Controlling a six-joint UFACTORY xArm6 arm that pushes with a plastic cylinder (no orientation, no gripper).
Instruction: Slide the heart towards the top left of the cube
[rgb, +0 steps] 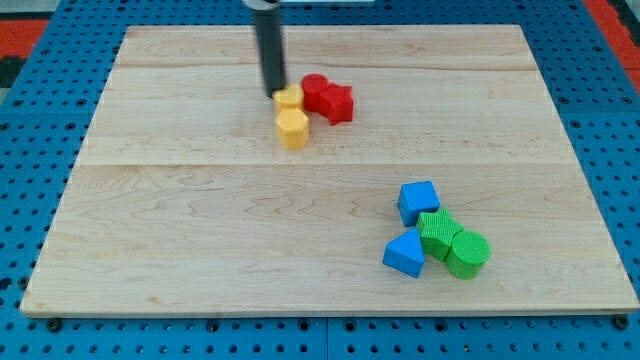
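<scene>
My tip (277, 93) rests on the board near the view's top centre, against the left side of a yellow heart (291, 98). A yellow hexagon (293, 129) sits just below the heart and touches it. The blue cube (418, 201) lies far off at the view's lower right. The rod rises straight up out of the top of the view.
A red cylinder (314, 91) and a red star (338, 104) sit right of the heart, the cylinder touching it. A green star (438, 232), a green cylinder (467, 253) and a blue triangle (404, 254) cluster under the cube. The wooden board (180, 250) lies on a blue pegboard.
</scene>
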